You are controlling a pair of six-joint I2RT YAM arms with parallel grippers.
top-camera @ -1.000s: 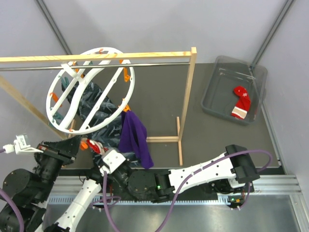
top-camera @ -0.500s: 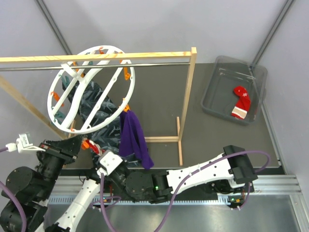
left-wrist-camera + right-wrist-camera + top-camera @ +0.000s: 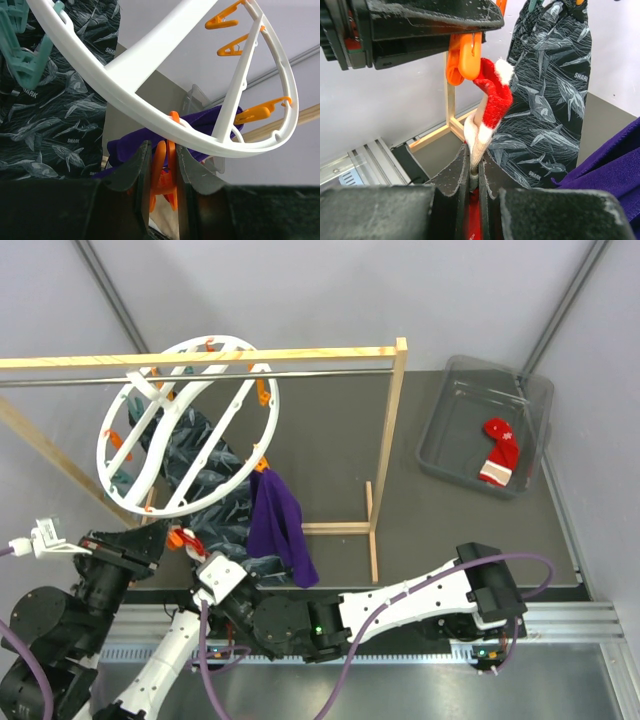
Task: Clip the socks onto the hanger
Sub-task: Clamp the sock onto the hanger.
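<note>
The white ring hanger hangs tilted from the metal rail, orange clips round its rim. My left gripper is shut on an orange clip at the ring's lower rim, squeezing its handles. My right gripper is shut on a red Christmas sock and holds it up so its top edge touches the same orange clip. A purple cloth hangs clipped to the ring. Another red sock lies in the grey bin.
A dark shark-patterned fabric hangs from the ring behind the clip, held by teal pegs. The wooden-framed rack with its metal rail stands across the table. Both arms crowd the near left edge.
The right arm has shifted slightly left and nearer under the ring's lower rim. The hanger has swung a little. The left gripper stays on the clip.
</note>
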